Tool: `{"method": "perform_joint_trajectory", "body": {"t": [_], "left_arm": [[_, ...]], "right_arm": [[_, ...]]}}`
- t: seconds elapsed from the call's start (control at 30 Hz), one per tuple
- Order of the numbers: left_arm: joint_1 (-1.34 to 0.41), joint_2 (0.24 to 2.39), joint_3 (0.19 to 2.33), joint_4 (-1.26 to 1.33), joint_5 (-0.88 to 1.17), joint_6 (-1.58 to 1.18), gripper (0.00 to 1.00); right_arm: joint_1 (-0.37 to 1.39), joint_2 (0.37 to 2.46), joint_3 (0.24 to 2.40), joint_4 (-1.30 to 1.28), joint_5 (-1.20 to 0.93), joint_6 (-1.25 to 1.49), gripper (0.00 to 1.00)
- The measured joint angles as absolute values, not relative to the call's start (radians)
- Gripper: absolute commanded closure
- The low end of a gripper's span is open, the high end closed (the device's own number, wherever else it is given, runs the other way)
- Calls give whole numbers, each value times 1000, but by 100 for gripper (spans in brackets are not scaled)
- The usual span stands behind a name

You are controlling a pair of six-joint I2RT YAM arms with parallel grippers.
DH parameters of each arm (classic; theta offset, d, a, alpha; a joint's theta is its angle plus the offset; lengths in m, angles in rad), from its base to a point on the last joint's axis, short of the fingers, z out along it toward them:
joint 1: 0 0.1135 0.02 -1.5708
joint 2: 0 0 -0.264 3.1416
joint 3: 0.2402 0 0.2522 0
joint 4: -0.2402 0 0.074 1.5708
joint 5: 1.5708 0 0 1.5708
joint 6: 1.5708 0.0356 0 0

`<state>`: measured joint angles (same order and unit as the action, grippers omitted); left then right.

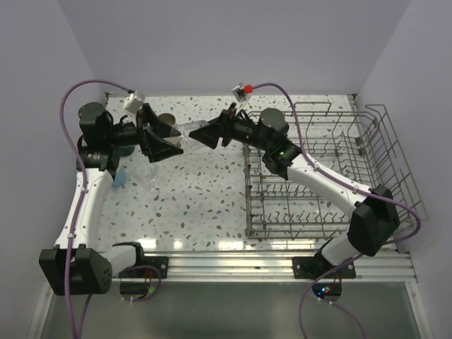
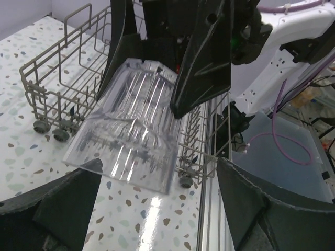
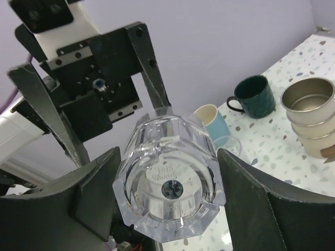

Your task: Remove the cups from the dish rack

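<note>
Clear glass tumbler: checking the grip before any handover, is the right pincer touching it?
Touching. The left wrist view shows the clear faceted glass tumbler off the table, clamped between the right pincer's two dark fingers.

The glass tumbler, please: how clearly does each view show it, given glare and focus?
Top view: the tumbler nearly vanishes against the speckled table. Left wrist view: its ribs are sharp, with a glare streak on the table below. Right wrist view: its base is crisp in the right tool; the dark mug behind looks slightly softer.
</note>
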<state>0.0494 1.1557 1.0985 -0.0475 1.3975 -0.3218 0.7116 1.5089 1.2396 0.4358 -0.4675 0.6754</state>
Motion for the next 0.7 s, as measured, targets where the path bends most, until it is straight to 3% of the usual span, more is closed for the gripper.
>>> {"method": "perform_joint_trajectory", "body": {"t": [0.13,0.17,0.23,0.27,0.43,0.47,0.53,0.57,0.7], "left_arm": [[46,1153,1087,35,1392,-402,37],[45,1153,1084,46,1389,-416,58],[44,1154,1080,69,1387,-451,80],[44,1154,1080,81,1394,-473,100],[44,1153,1080,107,1441,-517,100],[44,1153,1080,107,1441,-516,100],[45,1153,1081,83,1439,-496,100],[46,1153,1086,49,1435,-466,100],[30,1177,1206,-304,1303,-192,100]], "right_arm": [[722,1533,1249,448,-479,688,71],[723,1534,1252,453,-483,692,71],[724,1536,1260,470,-490,700,71],[723,1537,1262,474,-490,694,71],[720,1554,1262,501,-525,704,67],[719,1554,1262,502,-526,704,46],[719,1555,1262,498,-527,703,23],[719,1557,1262,493,-525,702,3],[728,1564,1264,405,-453,651,2]]}}
